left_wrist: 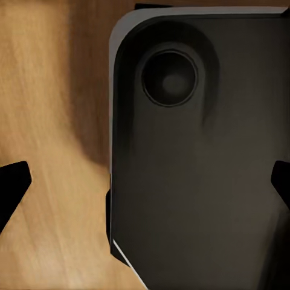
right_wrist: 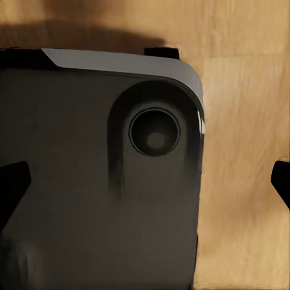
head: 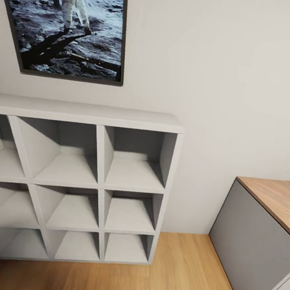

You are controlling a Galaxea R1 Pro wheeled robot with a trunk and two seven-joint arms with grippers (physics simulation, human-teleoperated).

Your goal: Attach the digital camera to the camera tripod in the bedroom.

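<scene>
The digital camera and the camera tripod are out of view. My left gripper is open, its dark fingertips far apart, with nothing held between them. It hangs over a dark rounded panel of my own body and light wood floor. My right gripper is open too, with fingertips spread wide. Under it lie the same kind of dark panel with a round recess and the wood floor.
The head view faces a pale wall with a grey cube shelf of bare compartments. A framed astronaut poster hangs above it. A grey cabinet with a wooden top stands at the right. Wood floor runs between shelf and cabinet.
</scene>
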